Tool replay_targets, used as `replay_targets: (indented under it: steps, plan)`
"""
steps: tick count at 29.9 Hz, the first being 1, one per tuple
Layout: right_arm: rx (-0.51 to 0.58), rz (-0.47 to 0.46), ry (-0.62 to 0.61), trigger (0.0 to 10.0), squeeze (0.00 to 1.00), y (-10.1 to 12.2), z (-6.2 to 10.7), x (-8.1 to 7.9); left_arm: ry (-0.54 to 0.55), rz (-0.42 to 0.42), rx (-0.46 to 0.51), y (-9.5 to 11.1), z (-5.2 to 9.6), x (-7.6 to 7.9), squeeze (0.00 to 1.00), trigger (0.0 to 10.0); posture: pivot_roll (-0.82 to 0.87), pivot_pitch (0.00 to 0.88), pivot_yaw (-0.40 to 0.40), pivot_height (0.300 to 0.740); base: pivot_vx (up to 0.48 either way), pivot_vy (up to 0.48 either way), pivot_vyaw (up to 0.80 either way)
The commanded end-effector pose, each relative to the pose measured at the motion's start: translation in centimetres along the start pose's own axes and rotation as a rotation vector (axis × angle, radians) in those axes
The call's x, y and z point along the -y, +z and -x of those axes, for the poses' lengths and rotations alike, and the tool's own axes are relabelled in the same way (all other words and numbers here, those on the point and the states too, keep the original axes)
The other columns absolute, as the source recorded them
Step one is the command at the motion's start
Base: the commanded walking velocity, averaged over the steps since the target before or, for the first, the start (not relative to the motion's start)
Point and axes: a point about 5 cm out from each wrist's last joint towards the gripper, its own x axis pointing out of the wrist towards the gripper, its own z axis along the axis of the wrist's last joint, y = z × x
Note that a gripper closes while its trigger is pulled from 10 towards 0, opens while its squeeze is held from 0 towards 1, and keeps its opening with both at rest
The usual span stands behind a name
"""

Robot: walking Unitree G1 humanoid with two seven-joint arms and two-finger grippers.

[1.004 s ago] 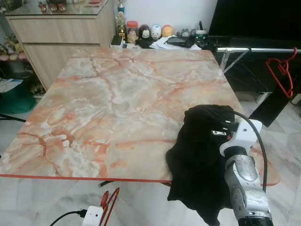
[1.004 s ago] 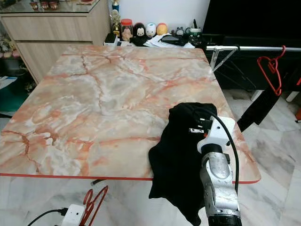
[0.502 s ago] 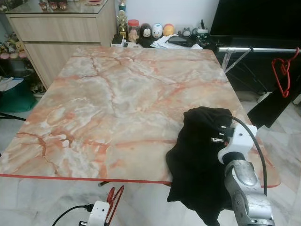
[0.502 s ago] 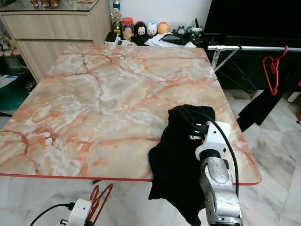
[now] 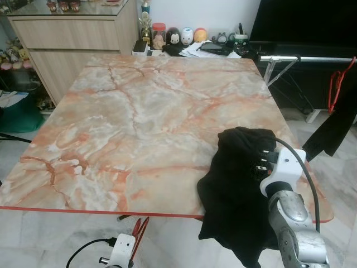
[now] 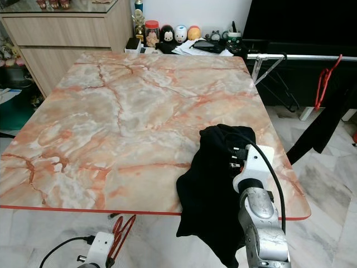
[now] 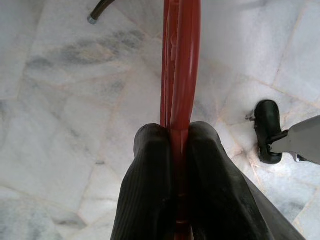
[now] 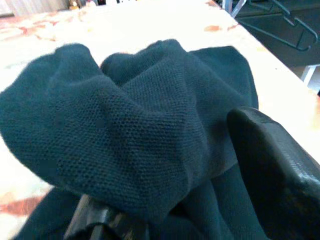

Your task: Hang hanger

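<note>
A red hanger (image 7: pixel 179 75) points down over the marble floor, with my left gripper (image 7: pixel 179 134) shut on its edge. In the left eye view this hanger (image 5: pixel 136 230) hangs low, below the table's front edge. A black garment (image 5: pixel 237 184) is bunched on the marble table (image 5: pixel 134 111) at its front right corner, part of it drooping over the edge. My right gripper (image 8: pixel 180 200) is open at a fold of the garment (image 8: pixel 130 125), one finger (image 8: pixel 272 165) on either side of it. The silver right arm (image 5: pixel 290 218) rises from below.
A metal clothes rail (image 5: pixel 301 58) stands right of the table, carrying another red hanger (image 5: pixel 334 84) and a dark hanging cloth (image 5: pixel 337 125). A wooden cabinet (image 5: pixel 67 39) and small figurines (image 5: pixel 179 37) stand behind the table. A black caster (image 7: pixel 267 130) rests on the floor.
The hanger on the rail has swung edge-on and the dark cloth under it has swung nearer. My left gripper with its hanger has shifted slightly right. The right arm has barely moved.
</note>
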Motion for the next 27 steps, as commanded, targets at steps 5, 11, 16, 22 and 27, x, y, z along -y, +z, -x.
replay_targets:
  steps: [5,11,16,22,27]
  plan:
    - [0.001,0.004,-0.003,10.0,1.00,0.42,0.19,0.09,-0.031,0.016,-0.018,-0.46,0.04,0.52,0.00,10.0,0.03,0.057,-0.046,0.740,0.000,0.000,0.00]
    - [-0.011,0.009,-0.011,10.0,1.00,0.24,0.29,0.29,-0.028,0.016,-0.012,-0.50,0.06,0.44,0.00,10.0,0.03,0.058,-0.046,0.740,0.000,0.000,0.00]
    - [-0.024,0.019,-0.011,10.0,1.00,0.03,0.35,0.29,-0.031,0.017,-0.015,-0.59,0.07,0.42,0.00,10.0,0.03,0.058,-0.046,0.740,0.000,0.000,0.00]
    - [-0.022,0.020,-0.011,10.0,1.00,0.08,0.29,0.25,-0.031,0.018,-0.016,-0.62,0.08,0.37,0.00,10.0,0.03,0.053,-0.045,0.740,0.000,0.000,0.00]
    - [-0.014,0.024,-0.010,10.0,1.00,0.24,0.11,0.12,-0.031,0.015,-0.014,-0.61,0.08,0.34,0.00,10.0,0.03,0.046,-0.043,0.740,0.000,0.000,0.00]
